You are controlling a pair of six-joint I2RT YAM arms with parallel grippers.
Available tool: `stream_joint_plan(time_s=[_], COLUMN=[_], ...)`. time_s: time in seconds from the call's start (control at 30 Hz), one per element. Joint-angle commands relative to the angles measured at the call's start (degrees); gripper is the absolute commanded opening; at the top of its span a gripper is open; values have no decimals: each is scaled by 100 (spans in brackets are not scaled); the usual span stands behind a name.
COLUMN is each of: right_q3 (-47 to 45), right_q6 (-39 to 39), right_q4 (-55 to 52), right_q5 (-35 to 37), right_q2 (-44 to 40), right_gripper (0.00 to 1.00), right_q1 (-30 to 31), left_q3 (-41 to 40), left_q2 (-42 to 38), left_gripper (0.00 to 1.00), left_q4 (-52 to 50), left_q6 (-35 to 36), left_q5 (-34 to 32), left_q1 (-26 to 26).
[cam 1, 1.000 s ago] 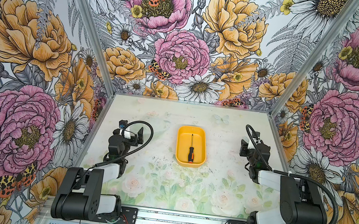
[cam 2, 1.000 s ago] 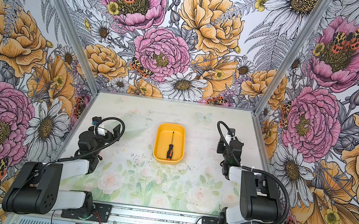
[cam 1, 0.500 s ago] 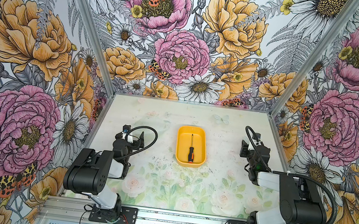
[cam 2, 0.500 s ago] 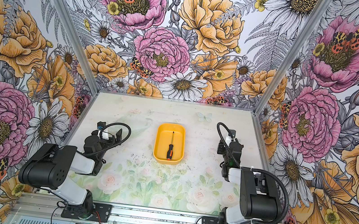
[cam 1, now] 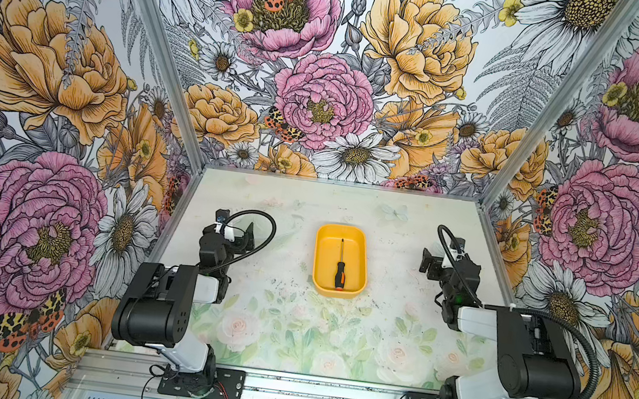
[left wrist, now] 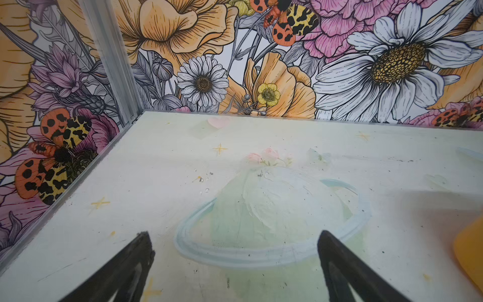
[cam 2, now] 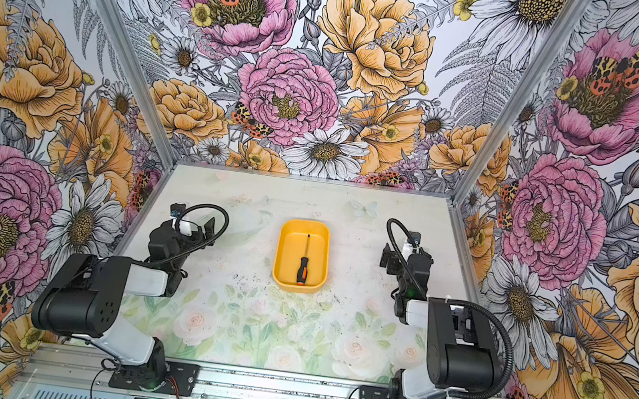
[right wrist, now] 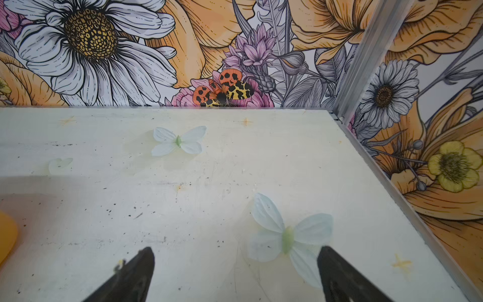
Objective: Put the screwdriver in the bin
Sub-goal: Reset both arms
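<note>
Now, right gripper (right wrist: 235,251): fully spread, gripping nothing, poised over bare table (right wrist: 209,183); nearly shut a second ago, so only just opened.
Left gripper (left wrist: 234,232): likewise wide open and empty, over the opposite side of the table, with only a corner of the bin at the edge of its wrist view.
Right arm (cam 1: 528,354): folded back close to its base, posture little changed over the last second.
Left arm (cam 1: 165,306): biggest change; leaning further back a second ago, now folded over its base.
Screwdriver (cam 1: 340,264): lying flat inside the bin, thin shaft toward the back wall, orange-capped handle toward the robot; same spot as a second ago.
Bin (cam 1: 318,259): yellow-orange tray mid-table, between the two arms and well apart from both grippers; unmoved.
Meaning for the task: judged finished; placement already made, and the opening and folded arms read as parking rather than a fresh reach.
Count: two arms, two grippers, one screwdriver, one bin; no other loose object visible in either top view.
</note>
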Motion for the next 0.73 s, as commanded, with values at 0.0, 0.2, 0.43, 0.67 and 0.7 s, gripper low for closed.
stream_joint_plan(time_s=[0.0, 0.2, 0.43, 0.67, 0.7], right_q3=[-38, -39, -26, -30, -28], right_q6=[51, 50, 42, 45, 42], right_q4=[262, 269, 264, 252, 253], right_q5=[118, 118, 131, 131, 131], right_q2=[78, 69, 87, 84, 82], right_gripper=[99, 100, 99, 100, 100], right_q1=[-19, -20, -19, -19, -19], left_q3=[-5, -31, -31, -29, -31], left_q2=[-22, -22, -22, -24, -29], left_gripper=[99, 99, 99, 99, 99], left_q4=[3, 47, 52, 48, 51], left_q6=[-29, 44, 45, 49, 43], left_q5=[277, 466, 466, 467, 465], left_q1=[18, 18, 18, 19, 18])
